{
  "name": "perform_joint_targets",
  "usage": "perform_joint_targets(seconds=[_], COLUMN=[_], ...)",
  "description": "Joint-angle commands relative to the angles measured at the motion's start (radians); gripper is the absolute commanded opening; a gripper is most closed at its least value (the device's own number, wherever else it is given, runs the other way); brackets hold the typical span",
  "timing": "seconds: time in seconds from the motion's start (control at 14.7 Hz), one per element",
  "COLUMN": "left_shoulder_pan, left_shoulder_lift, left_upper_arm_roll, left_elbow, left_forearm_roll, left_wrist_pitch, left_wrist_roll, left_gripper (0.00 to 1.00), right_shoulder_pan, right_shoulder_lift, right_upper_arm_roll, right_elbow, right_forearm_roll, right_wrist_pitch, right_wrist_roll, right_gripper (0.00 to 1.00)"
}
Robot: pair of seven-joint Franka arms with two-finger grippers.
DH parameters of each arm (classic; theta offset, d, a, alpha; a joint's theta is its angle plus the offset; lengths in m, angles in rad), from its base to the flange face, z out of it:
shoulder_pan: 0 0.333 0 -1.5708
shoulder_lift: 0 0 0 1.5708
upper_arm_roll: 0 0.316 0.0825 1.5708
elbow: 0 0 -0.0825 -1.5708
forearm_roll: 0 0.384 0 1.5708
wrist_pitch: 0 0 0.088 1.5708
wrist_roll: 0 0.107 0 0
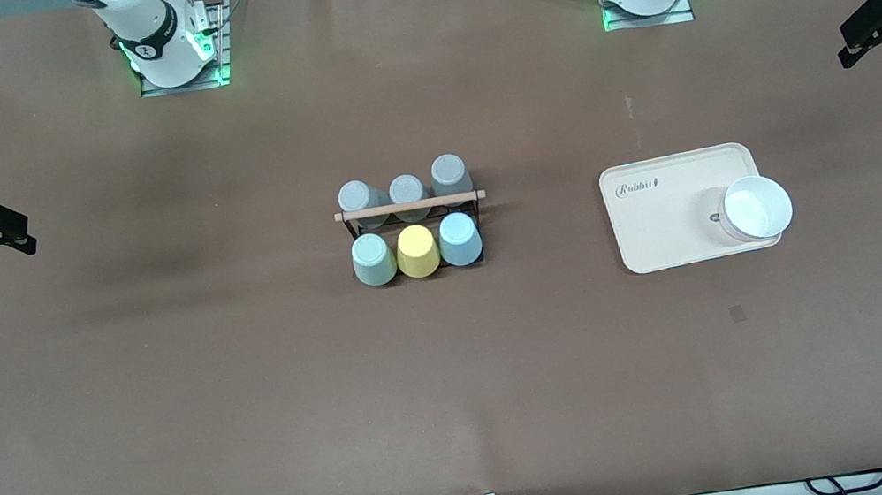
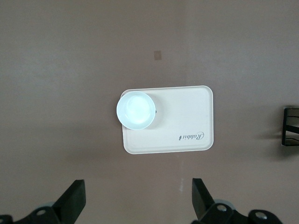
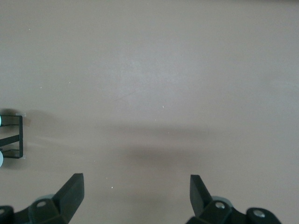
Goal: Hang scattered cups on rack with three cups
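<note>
Cups sit upside down on the rack [image 1: 409,206] at the middle of the brown counter [image 1: 249,387], in two rows of three. In the row nearer the front camera, the pale mint green cup [image 1: 373,260] is toward the right arm's end, the yellow cup [image 1: 416,251] is in the middle, and the light blue cup [image 1: 458,239] is toward the left arm's end. The three grey cups [image 1: 405,190] fill the row farther from the camera, just past the light wooden rod [image 1: 409,206] that runs across the top of the black wire frame.

Toward the left arm's end of the counter lies a cream tray [image 1: 665,192], well apart from the rack, with a white bowl [image 1: 757,207] standing upright on the corner nearest the camera.

The left end effector [image 2: 138,198] hangs in the air over the counter at the left arm's end, fingers spread wide, gripping nothing. The right end effector [image 3: 137,195] hangs over bare counter at the right arm's end, its fingers likewise apart and empty. Both are well away from the rack.
</note>
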Motion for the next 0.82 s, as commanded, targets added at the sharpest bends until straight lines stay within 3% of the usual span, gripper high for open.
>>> perform_joint_targets(seconds=[0.0,0.75], left_shoulder_pan=[0.009,0.009], left_shoulder_lift=[0.003,0.004], left_upper_arm_roll=[-0.003,-0.003], left_elbow=[0.011,0.008], left_forearm_roll=[-0.017,-0.015], left_wrist_pitch=[-0.003,-0.003], left_wrist_roll=[0.003,0.003], left_gripper=[1.00,1.00], right_shoulder_pan=[-0.024,-0.024], right_shoulder_lift=[-0.021,-0.030], right_upper_arm_roll=[0.023,0.023], right_elbow=[-0.004,0.001], right_forearm_roll=[-0.003,-0.009], right_wrist_pitch=[-0.030,-0.071], right_wrist_roll=[0.015,0.001], right_gripper=[1.00,1.00])
